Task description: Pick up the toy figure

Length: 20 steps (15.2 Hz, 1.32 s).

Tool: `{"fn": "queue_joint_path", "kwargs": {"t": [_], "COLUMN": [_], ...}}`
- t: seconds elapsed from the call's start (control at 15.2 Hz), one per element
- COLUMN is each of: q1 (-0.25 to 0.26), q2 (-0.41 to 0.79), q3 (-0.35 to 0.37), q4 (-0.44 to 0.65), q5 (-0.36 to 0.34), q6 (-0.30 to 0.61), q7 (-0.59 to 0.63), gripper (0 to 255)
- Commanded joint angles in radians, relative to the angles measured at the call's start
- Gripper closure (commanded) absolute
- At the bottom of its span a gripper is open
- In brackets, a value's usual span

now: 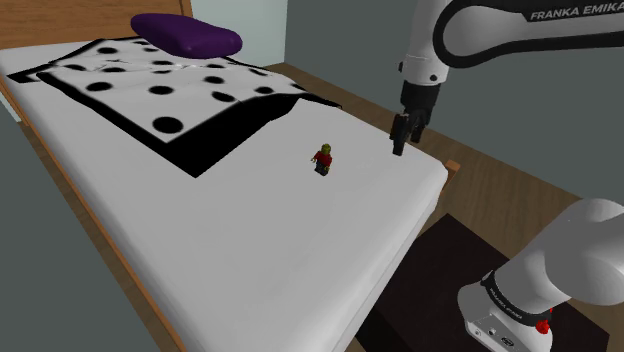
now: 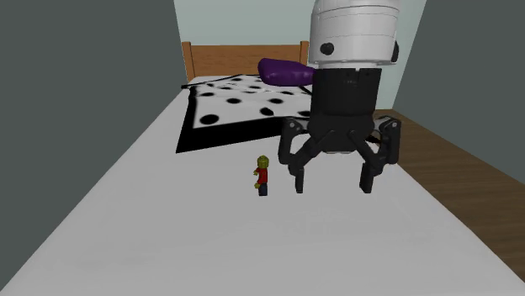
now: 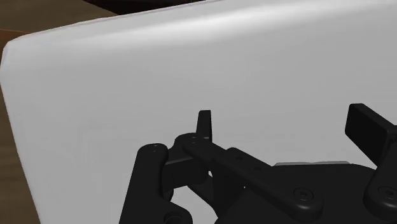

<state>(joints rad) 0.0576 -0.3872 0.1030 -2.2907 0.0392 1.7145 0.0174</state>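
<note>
1. At the shoulder view's lower right, the dark stand, with the white arm rising from it and reaching over the bed.
2. Below the arm's wrist, the black gripper, pointing down over the white mattress close to its edge at the shoulder view's right. Fingers spread wide apart, clasping nothing, only bare mattress between them in the wrist view.
3. Just beside the gripper, toward the second exterior view's left and clear of the nearer finger, the toy figure on bare mattress, apart from everything else on the bed.
4. Standing upright, long axis vertical: yellow-green head on top, red torso, dark legs at the bottom. Cannot tell which way it faces.
5. Farther up the bed, a white blanket with black spots and a black border, lying flat, its near corner well apart from the toy figure.
6. Farthest, a purple pillow on the blanket's far end, and behind it the wooden headboard.
</note>
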Motion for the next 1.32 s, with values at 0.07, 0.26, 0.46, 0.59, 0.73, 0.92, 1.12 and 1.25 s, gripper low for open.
{"fn": "queue_joint_path", "kwargs": {"t": [0.07, 0.26, 0.46, 0.59, 0.73, 0.92, 1.12, 1.25], "q1": [0.013, 0.022, 0.032, 0.039, 0.047, 0.059, 0.060, 0.060], "q2": [0.100, 0.201, 0.303, 0.372, 0.442, 0.527, 0.537, 0.546], "q3": [0.026, 0.046, 0.063, 0.073, 0.081, 0.088, 0.088, 0.088], "q4": [0.062, 0.138, 0.225, 0.289, 0.358, 0.447, 0.420, 0.403], "q5": [0.022, 0.033, 0.038, 0.038, 0.036, 0.031, 0.030, 0.029], "q6": [0.054, 0.094, 0.125, 0.141, 0.153, 0.160, 0.198, 0.223], "q7": [0.045, 0.082, 0.119, 0.143, 0.167, 0.196, 0.194, 0.193], "gripper": [0, 0, 0, 0, 0, 0, 0, 0]}}
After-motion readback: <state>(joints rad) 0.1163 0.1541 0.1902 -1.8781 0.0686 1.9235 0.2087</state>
